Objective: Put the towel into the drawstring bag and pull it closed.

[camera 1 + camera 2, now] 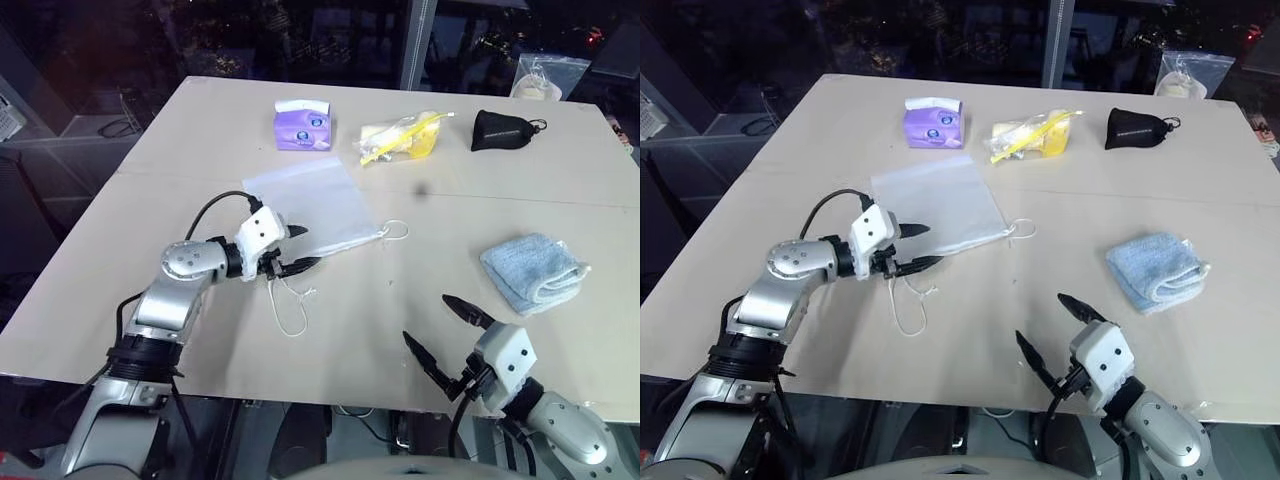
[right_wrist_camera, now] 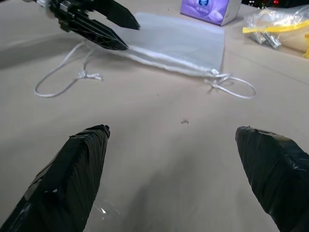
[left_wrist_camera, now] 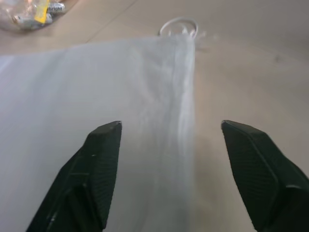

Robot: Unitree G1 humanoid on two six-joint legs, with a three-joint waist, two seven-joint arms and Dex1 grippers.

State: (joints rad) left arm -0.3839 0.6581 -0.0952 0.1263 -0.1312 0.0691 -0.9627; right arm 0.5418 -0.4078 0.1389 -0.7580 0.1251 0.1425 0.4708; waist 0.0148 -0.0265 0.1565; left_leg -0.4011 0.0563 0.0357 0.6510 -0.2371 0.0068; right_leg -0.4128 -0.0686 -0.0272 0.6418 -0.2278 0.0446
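From the head views, the translucent white fabric drawstring bag [image 1: 310, 209] lies flat on the beige surface [image 1: 400, 300], its cord loops trailing off the near edge and the far corner. It looks feather-light, limp and thin, so the hemmed mouth edge seems the place to pinch. The small folded light-blue terry towel [image 1: 534, 271] lies well apart on the robot's right; soft and thick, it should take a pinch across the fold. The left gripper [image 1: 298, 249] sits at the bag's near edge, jaws parted.

In the left wrist view, those jaws straddle the bag's hem, holding nothing.

In the right wrist view, the right gripper [image 2: 171, 159] hangs over bare surface, jaws spread wide and empty.
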